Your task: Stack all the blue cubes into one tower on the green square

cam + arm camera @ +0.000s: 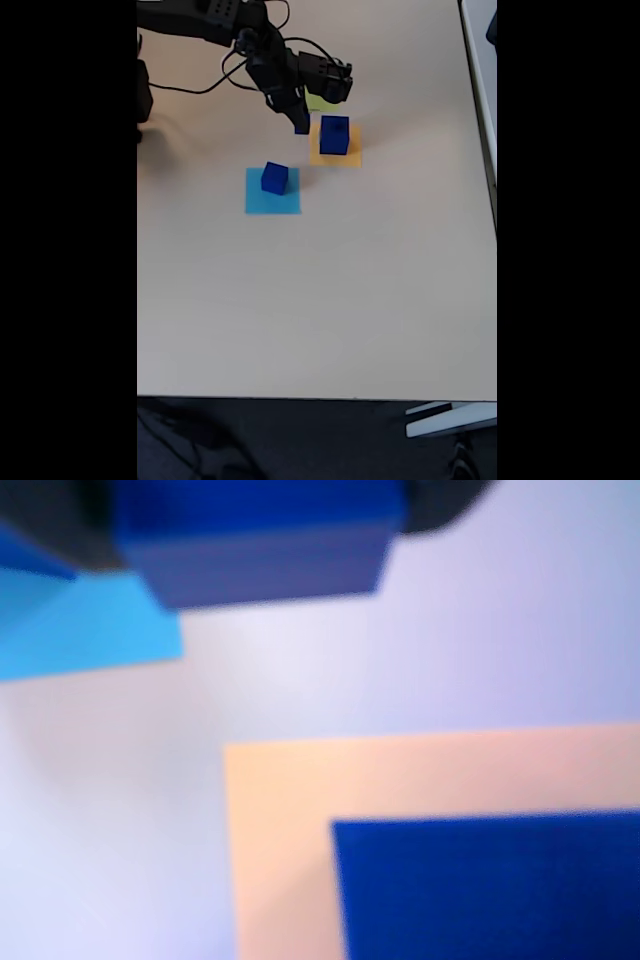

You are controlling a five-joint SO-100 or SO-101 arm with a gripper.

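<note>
Black arm's fingers (301,122) gripped a small dark blue cube (302,125), raised off the pale bench (320,300). Large dark blue cube (334,134) sat on the orange-yellow paper square (350,157); medium dark blue cube (275,177) on the light blue paper square (272,200). Lime green paper square (322,102) lay mostly hidden behind the arm.

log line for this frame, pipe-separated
gripper: shut on small blue cube, lifted | large cube: on orange square | medium cube: on light blue square | green square: bare
</note>
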